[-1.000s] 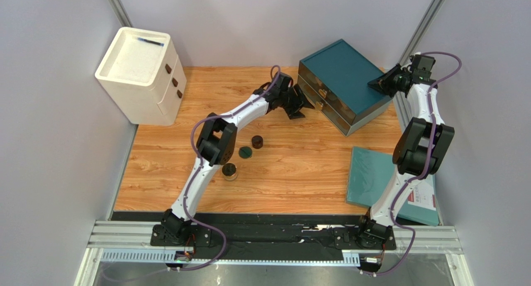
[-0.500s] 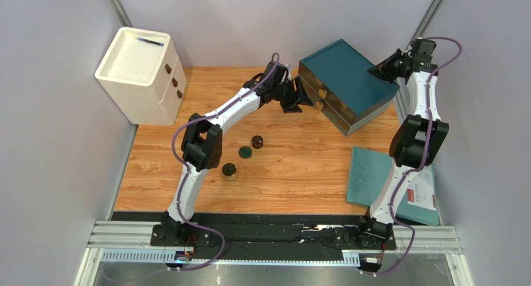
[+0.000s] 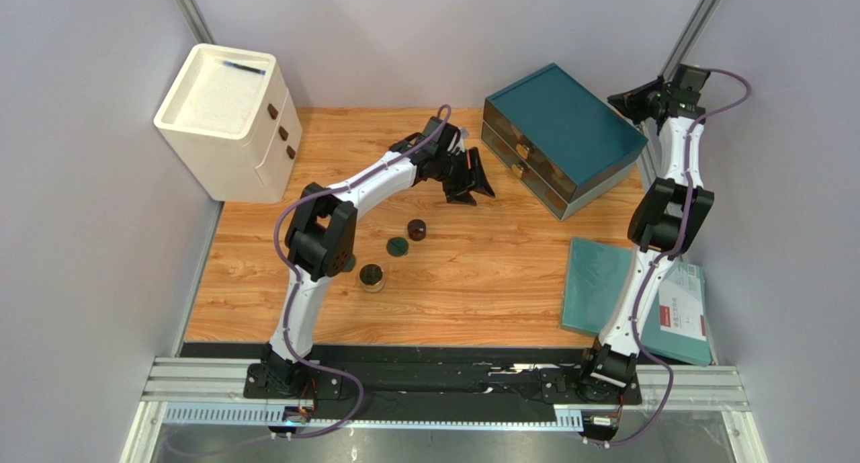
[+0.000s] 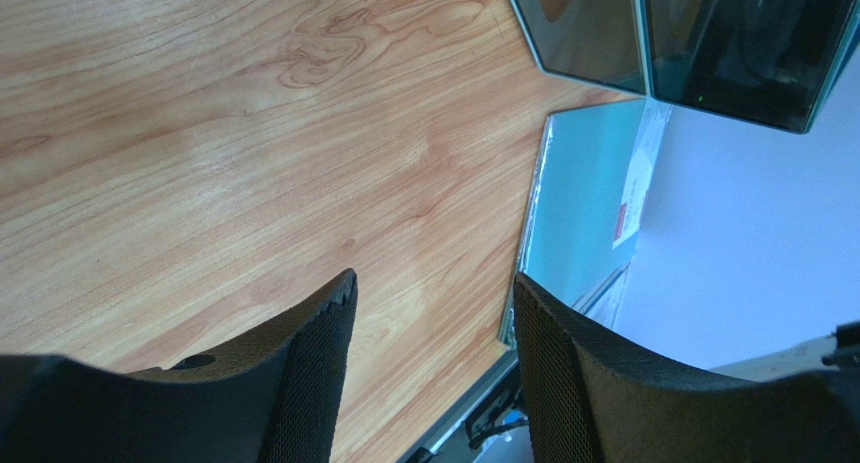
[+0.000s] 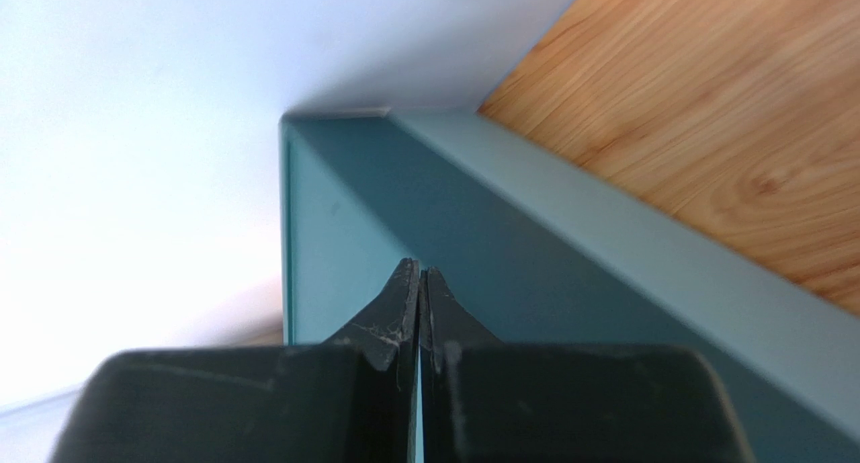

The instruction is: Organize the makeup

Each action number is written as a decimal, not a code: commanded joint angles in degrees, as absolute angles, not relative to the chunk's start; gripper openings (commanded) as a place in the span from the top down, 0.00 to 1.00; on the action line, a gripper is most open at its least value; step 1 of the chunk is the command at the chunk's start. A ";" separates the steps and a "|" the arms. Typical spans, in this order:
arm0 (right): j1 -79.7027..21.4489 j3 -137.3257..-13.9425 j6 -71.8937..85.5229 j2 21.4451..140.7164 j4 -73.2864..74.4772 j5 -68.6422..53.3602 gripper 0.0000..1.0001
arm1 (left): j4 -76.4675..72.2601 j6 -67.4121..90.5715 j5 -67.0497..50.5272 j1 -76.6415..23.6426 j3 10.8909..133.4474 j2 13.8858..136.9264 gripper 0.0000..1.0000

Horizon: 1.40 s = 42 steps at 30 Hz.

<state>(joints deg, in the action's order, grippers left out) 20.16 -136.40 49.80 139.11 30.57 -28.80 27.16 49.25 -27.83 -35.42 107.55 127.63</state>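
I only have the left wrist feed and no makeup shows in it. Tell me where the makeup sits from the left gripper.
Observer: Four pieces lie nearer the bases than the left gripper and to its left: a dark jar, a dark green disc, a second jar and another green piece partly hidden by the left arm.
Operator: Report the right gripper.
Observer: The right gripper is shut and empty, at the far right corner of the teal drawer box.
Operator: Name what stands far left.
Observer: A white drawer cabinet, apart from both arms.

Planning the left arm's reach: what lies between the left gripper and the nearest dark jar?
Only bare wooden table, seen in the top external view; nothing stands between the left gripper and the dark jar.
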 commanded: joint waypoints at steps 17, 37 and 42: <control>17.85 -142.47 49.24 148.89 33.21 -38.58 1.00 | 27.95 48.25 -28.56 -33.84 111.36 127.35 0.37; 16.52 -134.13 42.62 138.62 39.21 -27.35 1.00 | 30.32 49.75 -24.00 -31.91 110.22 127.88 0.30; 19.07 -133.68 43.77 132.11 34.02 -22.50 1.00 | 28.39 52.29 -23.99 -30.41 108.37 127.18 0.28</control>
<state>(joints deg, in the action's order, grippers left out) 16.51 -132.18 42.30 143.00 39.86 -27.83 29.65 50.13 -24.84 -31.94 109.14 128.51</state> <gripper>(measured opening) 0.002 0.713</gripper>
